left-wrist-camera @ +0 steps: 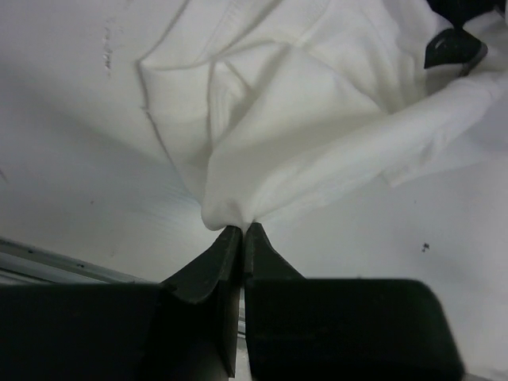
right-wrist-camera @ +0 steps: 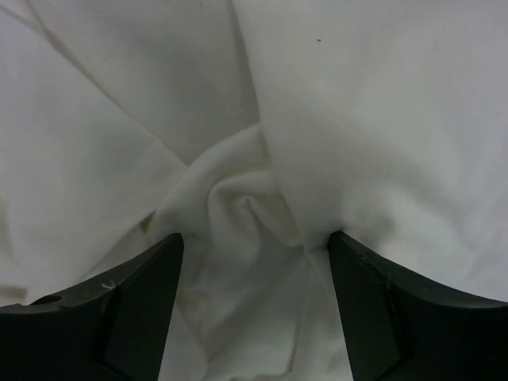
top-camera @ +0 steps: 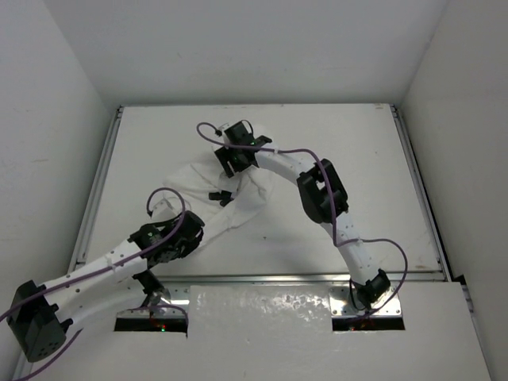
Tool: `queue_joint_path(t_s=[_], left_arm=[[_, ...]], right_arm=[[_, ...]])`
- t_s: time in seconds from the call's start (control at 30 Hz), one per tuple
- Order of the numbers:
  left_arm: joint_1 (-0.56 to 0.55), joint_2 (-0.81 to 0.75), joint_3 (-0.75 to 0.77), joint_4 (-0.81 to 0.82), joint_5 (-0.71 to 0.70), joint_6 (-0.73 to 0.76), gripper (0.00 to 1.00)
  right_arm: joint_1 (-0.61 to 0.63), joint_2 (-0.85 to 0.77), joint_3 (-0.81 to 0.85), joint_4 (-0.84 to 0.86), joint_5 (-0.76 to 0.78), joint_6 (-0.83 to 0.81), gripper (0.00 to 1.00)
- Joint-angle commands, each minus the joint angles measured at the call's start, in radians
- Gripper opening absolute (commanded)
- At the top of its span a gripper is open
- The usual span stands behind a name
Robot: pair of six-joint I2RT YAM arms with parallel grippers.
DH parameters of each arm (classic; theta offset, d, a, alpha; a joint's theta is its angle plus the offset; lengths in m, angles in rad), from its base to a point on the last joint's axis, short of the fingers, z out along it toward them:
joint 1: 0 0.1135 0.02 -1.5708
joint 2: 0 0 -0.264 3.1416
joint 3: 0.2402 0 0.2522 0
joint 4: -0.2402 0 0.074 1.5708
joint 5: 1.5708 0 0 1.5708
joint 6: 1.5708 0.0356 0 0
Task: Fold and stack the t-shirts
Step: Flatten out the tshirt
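The white t-shirt (top-camera: 230, 198) lies crumpled on the white tabletop, with a small black mark (top-camera: 220, 195) showing on it. My left gripper (top-camera: 193, 231) is at the shirt's near-left edge. In the left wrist view the left gripper (left-wrist-camera: 242, 230) is shut on a pinched fold of the t-shirt (left-wrist-camera: 302, 119), which fans out away from the tips. My right gripper (top-camera: 231, 163) is down on the shirt's far edge. In the right wrist view the right gripper (right-wrist-camera: 254, 246) is open, its fingers (right-wrist-camera: 143, 294) either side of a twisted bunch of the t-shirt (right-wrist-camera: 238, 206).
The tabletop (top-camera: 349, 159) is bounded by metal rails at left (top-camera: 99, 182), right (top-camera: 417, 182) and front (top-camera: 262, 278). White walls rise on three sides. Purple cables loop along both arms.
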Motion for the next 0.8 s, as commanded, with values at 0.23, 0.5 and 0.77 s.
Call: queue_joint_path(t_s=[0.23, 0.5, 0.77], left_arm=[[-0.009, 0.077, -0.021, 0.146, 0.057, 0.113, 0.00], [0.025, 0.200, 0.056, 0.232, 0.016, 0.200, 0.00], [0.102, 0.323, 0.148, 0.304, 0.000, 0.291, 0.00]], right_arm=[[-0.022, -0.036, -0.009, 0.069, 0.119, -0.108, 0.00], [-0.227, -0.389, -0.459, 0.158, 0.130, 0.183, 0.00], [-0.348, -0.686, -0.787, 0.089, 0.120, 0.303, 0.21]])
